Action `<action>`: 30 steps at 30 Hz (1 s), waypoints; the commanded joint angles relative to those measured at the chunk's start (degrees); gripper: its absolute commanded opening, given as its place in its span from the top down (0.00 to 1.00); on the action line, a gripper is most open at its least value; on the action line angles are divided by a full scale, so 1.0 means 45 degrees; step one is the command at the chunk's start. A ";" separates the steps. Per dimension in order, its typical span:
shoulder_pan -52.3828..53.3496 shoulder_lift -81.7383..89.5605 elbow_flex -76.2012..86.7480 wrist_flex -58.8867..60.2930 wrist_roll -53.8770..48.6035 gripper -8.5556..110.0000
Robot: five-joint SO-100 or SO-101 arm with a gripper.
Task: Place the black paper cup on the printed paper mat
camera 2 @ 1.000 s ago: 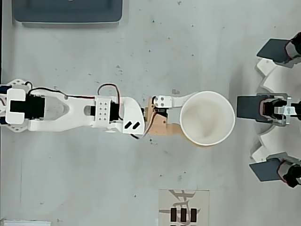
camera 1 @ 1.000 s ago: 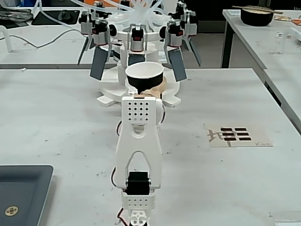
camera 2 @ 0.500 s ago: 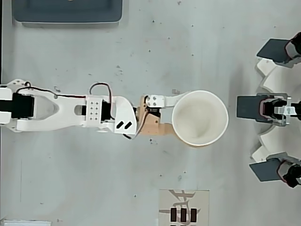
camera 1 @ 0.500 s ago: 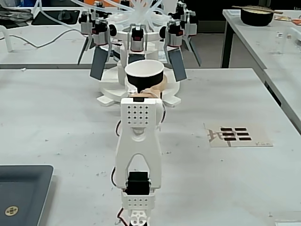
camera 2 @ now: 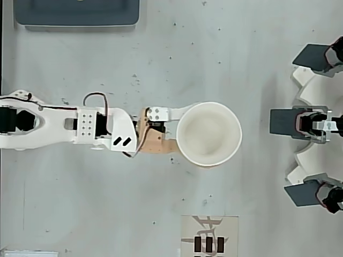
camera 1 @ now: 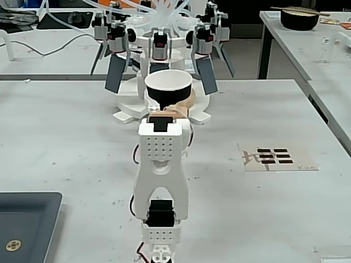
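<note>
Overhead view, hand (camera 2: 185, 134) clamped on black paper cup (camera 2: 209, 134), upright, printed paper mat (camera 2: 209, 235) well apart

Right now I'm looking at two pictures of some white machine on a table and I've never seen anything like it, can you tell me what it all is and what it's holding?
The white machine is a small robot arm bolted to a grey table. One picture comes from a fixed camera behind the arm, looking along it; the other looks straight down from overhead.

At the arm's tip is a two-finger gripper, closed around a black paper cup. From overhead you see only the cup's white inside and rim.

On the table lies a printed paper mat, off to the right in the fixed view and at the bottom edge in the overhead view. The cup is not over it yet.

A dark grey tray sits at the near left corner, and a white machine with several dark paddles stands beyond the cup.
</note>
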State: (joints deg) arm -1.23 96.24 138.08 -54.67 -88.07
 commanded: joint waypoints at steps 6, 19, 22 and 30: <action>0.0098 0.2480 0.1602 0.0020 0.0117 0.82; 0.0176 0.4395 0.4844 -0.1582 0.0527 0.82; 0.0176 0.4629 0.5762 -0.2363 0.0527 0.82; 0.1016 0.4844 0.6289 -0.2832 0.0527 0.82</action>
State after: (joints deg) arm 1.49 116.10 166.90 -66.01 -86.04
